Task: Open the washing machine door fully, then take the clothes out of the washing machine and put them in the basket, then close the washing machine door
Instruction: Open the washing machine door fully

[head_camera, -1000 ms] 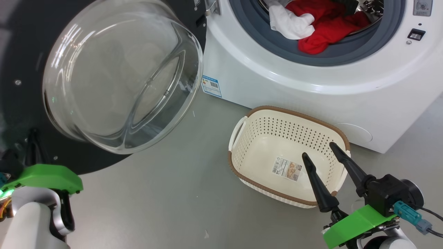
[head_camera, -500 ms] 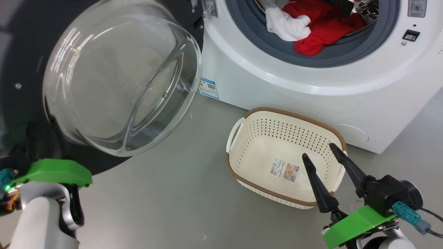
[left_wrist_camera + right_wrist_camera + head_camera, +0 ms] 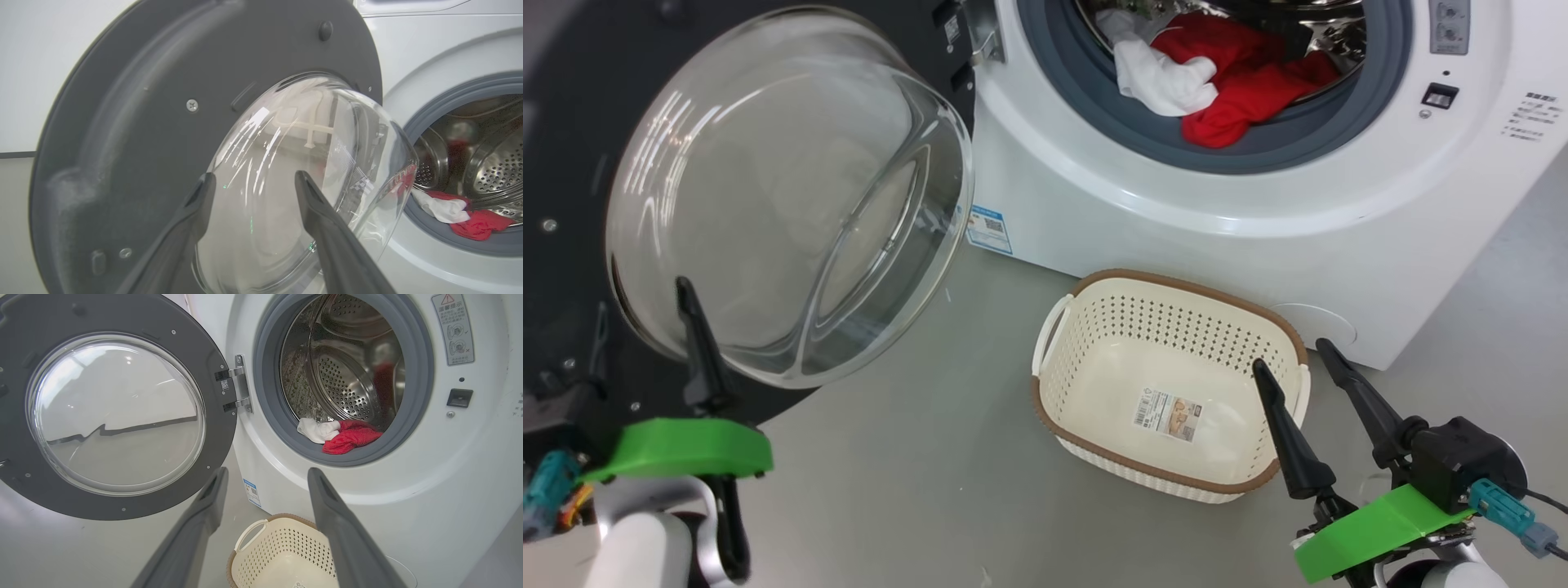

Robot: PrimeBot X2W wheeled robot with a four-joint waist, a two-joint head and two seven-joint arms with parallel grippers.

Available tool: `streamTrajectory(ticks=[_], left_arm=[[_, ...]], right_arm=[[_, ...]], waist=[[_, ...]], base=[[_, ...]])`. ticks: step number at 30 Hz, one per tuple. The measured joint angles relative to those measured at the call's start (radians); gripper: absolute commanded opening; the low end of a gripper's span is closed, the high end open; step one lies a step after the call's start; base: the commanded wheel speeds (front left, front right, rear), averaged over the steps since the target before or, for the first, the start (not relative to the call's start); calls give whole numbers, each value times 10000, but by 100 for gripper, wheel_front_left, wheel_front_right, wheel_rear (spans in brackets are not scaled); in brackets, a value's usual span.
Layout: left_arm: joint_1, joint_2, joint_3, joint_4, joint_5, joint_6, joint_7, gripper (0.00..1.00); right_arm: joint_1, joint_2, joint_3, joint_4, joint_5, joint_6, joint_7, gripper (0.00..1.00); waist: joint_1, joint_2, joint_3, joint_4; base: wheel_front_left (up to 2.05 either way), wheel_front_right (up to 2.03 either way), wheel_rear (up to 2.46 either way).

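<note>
**Head view.** The white front-loading washing machine (image 3: 1176, 212) stands ahead. Its round black-rimmed door with the bulging clear glass bowl (image 3: 784, 196) is swung out to the robot's left. The clothes, a bright red cloth heap with a smaller white piece (image 3: 1225, 90), lie at the bottom of the drum mouth, partly on the grey rubber ring (image 3: 1307, 143). The heap's long axis runs across the opening, white end to the left. The cream perforated plastic basket with the brown rim (image 3: 1176, 282) sits on the floor just before the machine, below the opening, with no cloth in it. The right gripper (image 3: 1290, 355) hangs over the basket's near right rim. The left gripper (image 3: 645, 327) is at the door's lower edge.

**Left wrist view.** The left fingers are spread wide and bare, pointing at the glass bowl. Contact with it cannot be told. The clothes lie well off to the right.

**Right wrist view.** The right fingers are spread, with nothing between them. The clothes lie up and ahead of them, inside the opening, and the basket lies directly below. The door appears fully open. The right arm is judged the nearer one for the reach.
</note>
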Motion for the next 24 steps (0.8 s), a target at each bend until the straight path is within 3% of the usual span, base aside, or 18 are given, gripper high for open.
streamTrajectory(ticks=[9,11,15,24], left_arm=[[1055,-119,-596,-2709,242,115,451,100],[1120,-105,-786,-3009,222,-148,525,100],[1254,-125,-1398,-3145,-403,-1139,698,100],[1288,-134,-1674,-2527,-1028,-1871,675,100]], right_arm=[[-19,2,-92,336,130,0,-477,100],[-63,4,-125,403,132,0,-596,100],[-94,4,-203,568,148,0,-815,100],[-102,10,-368,802,203,0,-1216,100]], waist=[[0,0,-191,-371],[1,0,-223,-493],[0,1,-275,-794],[0,0,-339,-1635]], base=[[0,0,0],[0,0,0],[0,0,0],[0,0,0]])
